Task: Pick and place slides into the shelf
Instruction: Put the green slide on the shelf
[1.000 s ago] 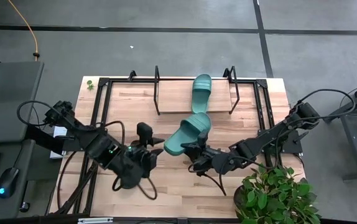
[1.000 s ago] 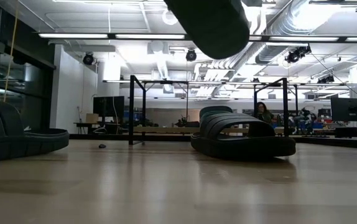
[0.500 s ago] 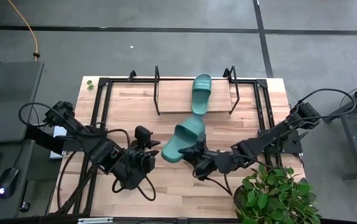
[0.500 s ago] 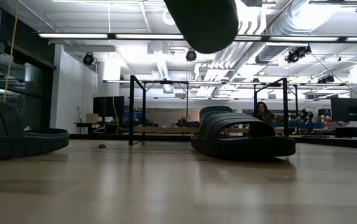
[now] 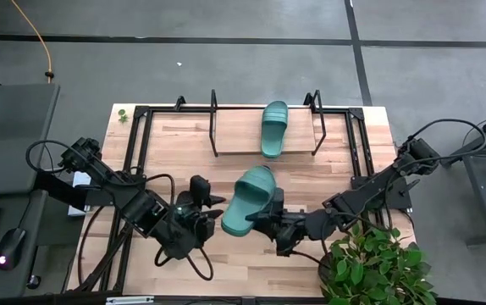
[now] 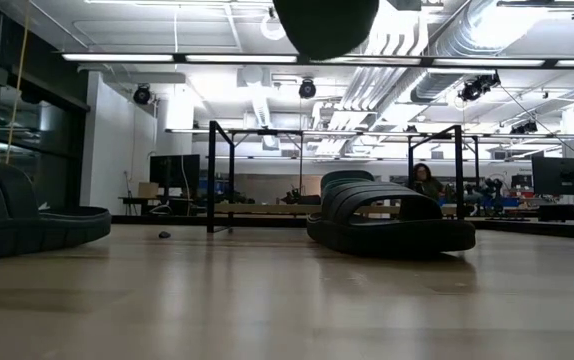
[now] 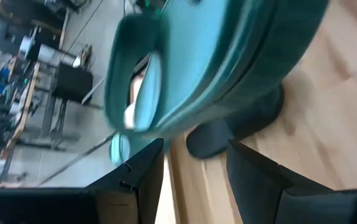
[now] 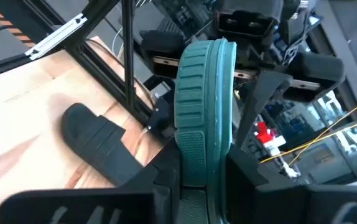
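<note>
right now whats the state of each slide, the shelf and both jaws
held teal slide: lifted above the table, clamped at one end by the right gripper
other teal slide: lying flat on the shelf
black slide: resting on the table
shelf: holds one slide only
right jaws: shut on the held teal slide
left gripper: beside the held slide, jaws part open, gripping nothing
</note>
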You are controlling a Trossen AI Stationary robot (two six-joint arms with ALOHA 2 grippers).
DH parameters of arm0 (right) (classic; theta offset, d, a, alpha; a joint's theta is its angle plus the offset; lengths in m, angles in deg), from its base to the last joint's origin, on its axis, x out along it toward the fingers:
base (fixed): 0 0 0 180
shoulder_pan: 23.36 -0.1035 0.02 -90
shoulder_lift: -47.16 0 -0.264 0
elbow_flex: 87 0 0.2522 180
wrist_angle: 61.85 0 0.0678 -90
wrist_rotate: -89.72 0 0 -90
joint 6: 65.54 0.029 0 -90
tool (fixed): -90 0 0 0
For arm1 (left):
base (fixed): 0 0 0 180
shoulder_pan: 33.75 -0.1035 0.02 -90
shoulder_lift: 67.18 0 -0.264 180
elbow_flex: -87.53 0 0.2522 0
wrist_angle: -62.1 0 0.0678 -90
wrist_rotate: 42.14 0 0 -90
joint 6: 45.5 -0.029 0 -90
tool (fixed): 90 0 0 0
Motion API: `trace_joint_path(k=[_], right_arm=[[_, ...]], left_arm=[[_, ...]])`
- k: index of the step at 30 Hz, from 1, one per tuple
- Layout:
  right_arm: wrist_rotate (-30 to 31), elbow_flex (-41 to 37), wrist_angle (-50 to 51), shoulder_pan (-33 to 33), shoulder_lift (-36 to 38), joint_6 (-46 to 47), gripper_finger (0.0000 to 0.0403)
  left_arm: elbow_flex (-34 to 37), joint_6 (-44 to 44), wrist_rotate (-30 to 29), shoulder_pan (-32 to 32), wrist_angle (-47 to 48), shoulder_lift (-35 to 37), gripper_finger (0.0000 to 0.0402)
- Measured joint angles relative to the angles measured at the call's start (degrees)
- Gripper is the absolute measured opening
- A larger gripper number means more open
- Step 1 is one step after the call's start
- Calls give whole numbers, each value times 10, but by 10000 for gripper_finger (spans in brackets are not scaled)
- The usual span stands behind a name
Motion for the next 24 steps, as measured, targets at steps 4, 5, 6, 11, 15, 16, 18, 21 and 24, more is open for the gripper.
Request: trace_joint_path(k=[4, 5, 6, 11, 15, 16, 18, 21, 24], right_arm=[[-1, 0, -21, -10, 2, -17, 64], [-3, 0, -26, -11, 3, -17, 64], [-6, 0, -28, -13, 4, -17, 64], [-14, 0, -31, -15, 4, -18, 64], [-19, 0, -31, -15, 4, -17, 64], [-23, 0, -32, -15, 4, -18, 64], [-28, 0, -33, -14, 4, -17, 64], [-30, 0, -41, -13, 4, -19, 64], [-34, 0, -50, -13, 4, -25, 64]], left_arm=[[0, -44, 25, 0, -54, 0, 156], [0, -53, 29, 0, -64, 0, 156], [0, -59, 33, 0, -71, 0, 156], [0, -73, 56, -11, -87, 0, 156], [0, -78, 91, -29, -101, 0, 156], [0, -82, 97, -33, -106, 0, 156], [0, -88, 107, -40, -118, 0, 156], [0, -107, 137, -48, -141, 0, 156], [0, -122, 164, -49, -169, -2, 156]])
